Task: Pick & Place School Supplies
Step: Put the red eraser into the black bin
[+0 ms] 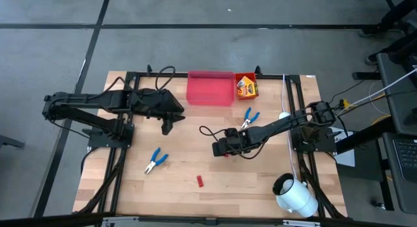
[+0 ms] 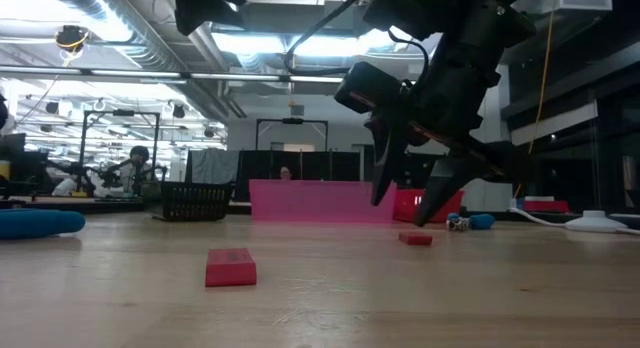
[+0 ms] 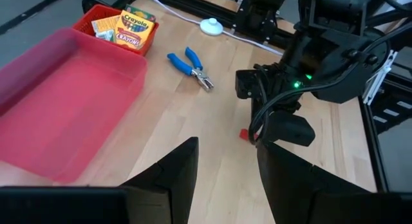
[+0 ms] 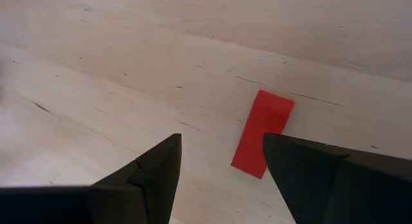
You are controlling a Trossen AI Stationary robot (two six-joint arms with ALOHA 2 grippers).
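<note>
right gripper (image 4: 222, 163) hovering at table (image 1: 260, 188) centre, jaws standing open over red piece (image 4: 262, 132), not touching | second red piece (image 1: 201, 181) lying toward 6 o'clock | left gripper (image 3: 225, 166) waiting at 10 o'clock, jaws apart, holding nothing

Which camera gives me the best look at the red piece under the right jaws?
The right wrist view: the red piece lies flat on the wood, partly behind one finger. Low view shows it edge-on; left wrist view shows only a sliver; the high view mostly hides it under the right gripper.
</note>
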